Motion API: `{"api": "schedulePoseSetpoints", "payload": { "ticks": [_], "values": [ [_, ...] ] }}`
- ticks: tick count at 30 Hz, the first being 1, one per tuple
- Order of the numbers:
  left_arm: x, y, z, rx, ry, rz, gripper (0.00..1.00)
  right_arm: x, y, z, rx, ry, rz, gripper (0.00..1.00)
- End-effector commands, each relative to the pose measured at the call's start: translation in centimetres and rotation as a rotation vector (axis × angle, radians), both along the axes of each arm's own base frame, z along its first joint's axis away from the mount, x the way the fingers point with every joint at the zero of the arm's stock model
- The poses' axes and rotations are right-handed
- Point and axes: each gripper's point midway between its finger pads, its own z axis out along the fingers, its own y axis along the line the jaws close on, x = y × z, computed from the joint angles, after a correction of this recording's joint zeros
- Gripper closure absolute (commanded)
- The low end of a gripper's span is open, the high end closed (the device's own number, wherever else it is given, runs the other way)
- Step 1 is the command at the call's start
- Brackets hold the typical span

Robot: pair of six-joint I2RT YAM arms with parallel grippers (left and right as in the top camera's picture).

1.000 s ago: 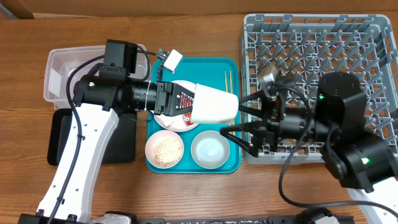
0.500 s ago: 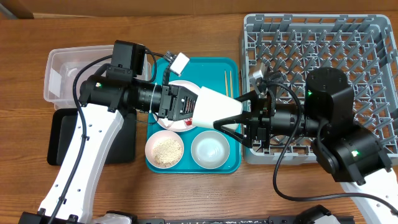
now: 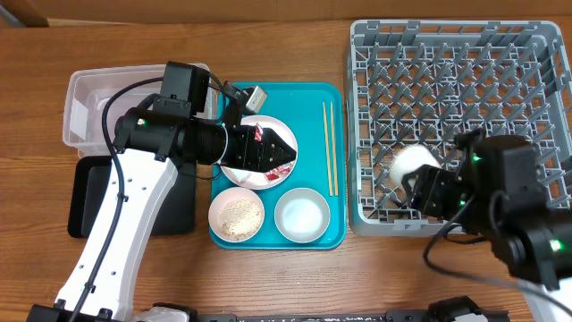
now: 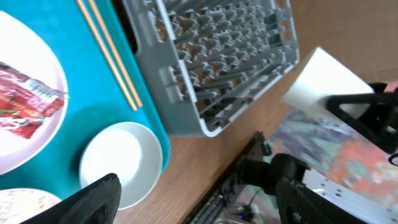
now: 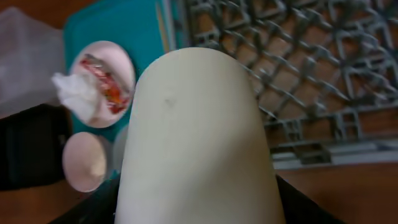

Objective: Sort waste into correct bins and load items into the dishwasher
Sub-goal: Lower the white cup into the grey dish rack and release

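The white cup (image 3: 409, 163) hangs over the dish rack (image 3: 356, 107), above the rack's near-left corner and just inside its left wall; the right gripper (image 3: 422, 179) is clenched on it, one finger on either side, as the right wrist view shows with the cup filling the space between the fingers; the cup's long axis runs straight out along the fingers, its rounded end pointing away from the wrist and toward the rack's left wall; whether that far end is the mouth or the base I cannot tell.

The relation that counts is up and down; the pegs of the rack floor lie directly under the cup, so the placing seems to call for lowering and probably tipping rather than any travel sideways; a cup lying on its side across the pegs could roll, which is the risk I would watch.

The right arm is the only one at the rack; the left gripper (image 3: 281, 152) is well to the left of the rack, over the plate (image 3: 259, 182), its jaws spread with nothing between them; the chopsticks (image 3: 329, 148) lie between that plate and the rack's left wall, parallel to the wall.
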Motion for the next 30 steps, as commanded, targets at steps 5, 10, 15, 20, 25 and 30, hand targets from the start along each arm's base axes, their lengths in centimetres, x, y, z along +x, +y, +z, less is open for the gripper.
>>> {"api": "schedulePoseSetpoints", "payload": {
  "ticks": [5, 10, 15, 20, 25, 30],
  "values": [
    [0.5, 0.6, -0.8, 0.064, -0.005, 0.033, 0.18, 1.1, 1.6, -4.6, -0.036, 0.260, -0.026, 0.41],
    [0.2, 0.6, -0.9, 0.068, 0.008, 0.032, 0.18, 1.9, 2.0, -8.7, -0.156, 0.412, -0.054, 0.40],
    [-0.1, 0.8, -1.1, 0.083, 0.019, 0.028, 0.18, 1.3, 2.9, -11.5, -0.163, 0.567, -0.023, 0.34],
    [-0.1, 1.5, -1.8, 0.131, 0.026, 0.046, 0.17, 2.1, 3.4, -11.3, -0.134, 0.531, -0.021, 0.04],
    [-0.3, 1.6, -2.4, 0.184, 0.029, 0.046, 0.19, 4.8, 4.1, -7.8, -0.061, 0.322, -0.024, 0.00],
    [-0.9, 2.0, -5.2, 0.414, 0.030, 0.102, 0.24, 6.7, 4.2, -0.9, 0.014, 0.033, -0.021, 0.01]
  ]
}}
